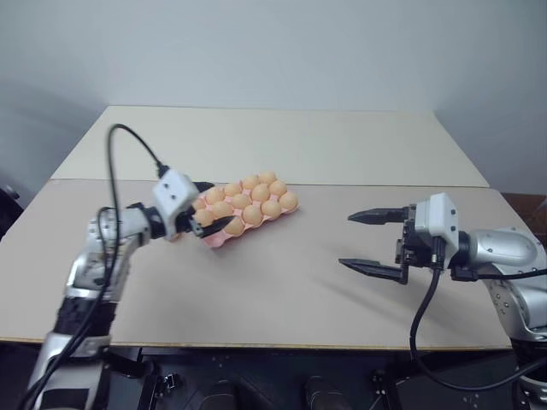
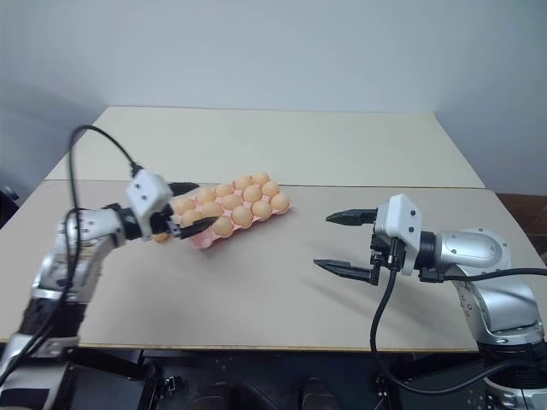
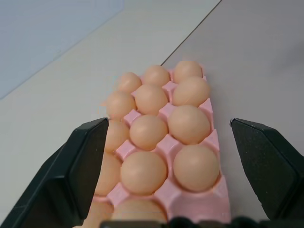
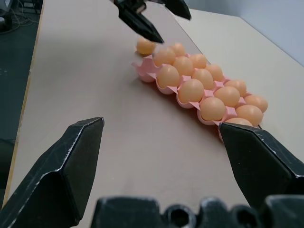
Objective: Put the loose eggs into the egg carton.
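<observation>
The pink egg carton [image 1: 220, 240] lies on the table left of centre, its cups holding tan-orange eggs [image 3: 147, 131]. One corner cup [image 3: 202, 209] at the end nearest my left arm is bare. A loose egg [image 4: 145, 46] rests on the table just past that end of the carton. My left gripper [image 1: 220, 203] hovers open over that end with nothing between its fingers [image 4: 137, 21]. My right gripper [image 1: 346, 240] is open and empty, held above the table well to the right of the carton and pointing toward it.
The carton sits on the beige near table [image 1: 282, 299], which joins a second, paler table [image 1: 299, 141] behind it along a seam. A black cable [image 1: 128, 137] loops above my left arm, and another hangs from the right wrist [image 1: 423, 307].
</observation>
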Action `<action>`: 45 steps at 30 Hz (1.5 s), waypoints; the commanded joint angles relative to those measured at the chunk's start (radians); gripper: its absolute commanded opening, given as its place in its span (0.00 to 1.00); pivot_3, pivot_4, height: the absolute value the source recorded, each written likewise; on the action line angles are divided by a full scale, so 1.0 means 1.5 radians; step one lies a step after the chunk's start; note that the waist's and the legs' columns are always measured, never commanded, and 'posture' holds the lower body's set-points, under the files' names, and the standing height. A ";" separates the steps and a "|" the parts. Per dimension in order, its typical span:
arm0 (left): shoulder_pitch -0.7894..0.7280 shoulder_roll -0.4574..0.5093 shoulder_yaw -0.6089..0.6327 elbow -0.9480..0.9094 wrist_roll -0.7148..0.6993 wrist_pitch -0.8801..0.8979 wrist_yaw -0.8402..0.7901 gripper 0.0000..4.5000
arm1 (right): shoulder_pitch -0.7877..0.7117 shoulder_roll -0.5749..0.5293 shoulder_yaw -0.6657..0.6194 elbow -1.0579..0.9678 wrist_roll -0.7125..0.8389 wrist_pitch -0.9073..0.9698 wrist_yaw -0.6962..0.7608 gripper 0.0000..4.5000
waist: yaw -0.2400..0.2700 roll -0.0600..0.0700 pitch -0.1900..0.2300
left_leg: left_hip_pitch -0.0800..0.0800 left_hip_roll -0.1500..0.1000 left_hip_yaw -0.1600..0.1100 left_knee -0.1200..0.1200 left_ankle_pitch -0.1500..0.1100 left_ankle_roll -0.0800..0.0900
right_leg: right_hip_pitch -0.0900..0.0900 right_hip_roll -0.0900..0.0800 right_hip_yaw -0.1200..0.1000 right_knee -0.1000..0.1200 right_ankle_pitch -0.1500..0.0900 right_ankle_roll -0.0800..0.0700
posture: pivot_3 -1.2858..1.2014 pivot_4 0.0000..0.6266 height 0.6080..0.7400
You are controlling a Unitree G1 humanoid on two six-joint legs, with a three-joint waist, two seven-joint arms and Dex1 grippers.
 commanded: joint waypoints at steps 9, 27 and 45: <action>0.293 0.161 0.274 -0.045 -0.158 -0.005 -0.240 0.99 | 0.007 -0.023 -0.024 0.002 0.036 0.002 0.034 1.00 | 0.007 0.000 0.000 | 0.000 0.000 0.001 0.000 0.000 0.000 | 0.000 0.000 -0.001 -0.001 0.000 0.000 | 0.52 0.24 1.00; 0.262 0.103 0.234 -0.055 -0.109 0.060 -0.022 0.99 | -0.002 -0.037 -0.024 -0.001 0.050 0.008 0.037 1.00 | 0.008 0.000 0.000 | 0.001 0.000 0.001 0.000 0.000 0.000 | 0.001 0.000 -0.001 -0.001 0.000 0.000 | 0.52 0.24 1.00; -0.069 -0.062 -0.016 0.341 0.092 -0.009 0.164 0.99 | 0.009 -0.041 -0.039 -0.050 0.068 0.012 0.008 1.00 | 0.006 0.000 0.000 | 0.000 0.000 0.000 0.000 0.000 0.000 | 0.000 0.000 -0.001 0.000 0.000 0.000 | 0.52 0.24 1.00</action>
